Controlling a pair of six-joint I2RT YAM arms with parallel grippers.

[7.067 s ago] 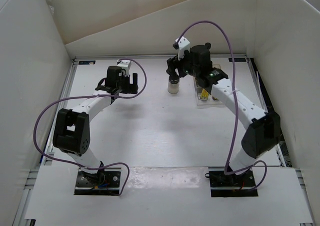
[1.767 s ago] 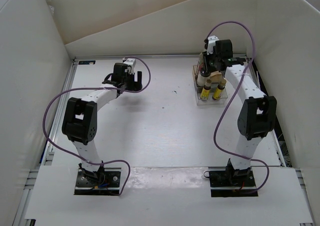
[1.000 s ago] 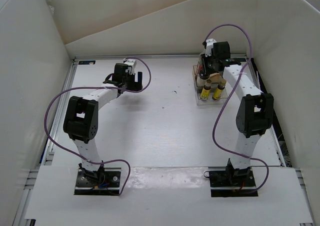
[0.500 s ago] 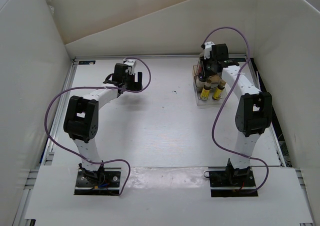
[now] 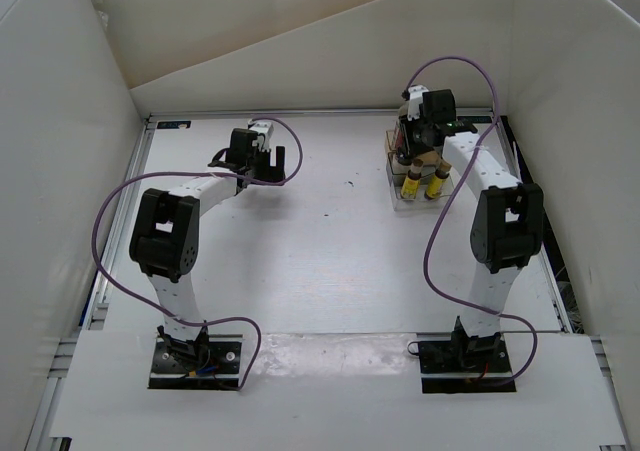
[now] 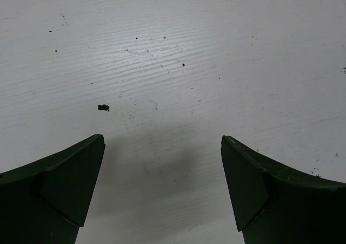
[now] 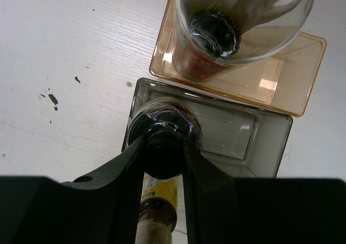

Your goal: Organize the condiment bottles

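My right gripper (image 7: 164,141) is opening around the black cap of the squat clear jar (image 7: 162,120), which stands in the grey clear compartment of the rack (image 7: 243,136). Behind it, the tall dark-red bottle (image 7: 238,17) stands in the tan compartment (image 7: 281,87). A yellow bottle (image 7: 162,192) lies just below my fingers. In the top view my right gripper (image 5: 413,143) hangs over the rack (image 5: 398,201), with two yellow bottles (image 5: 411,184) (image 5: 437,185) at the rack's front. My left gripper (image 6: 162,140) is open over bare table, at the back left (image 5: 268,167).
White walls close in the table on the left, back and right. The rack sits near the back right corner, close to the right wall. Purple cables loop above both arms.
Seven seconds ago my right gripper held the jar over the middle of the table; it has carried it to the rack. In the last second it has barely moved. The left arm stays put.
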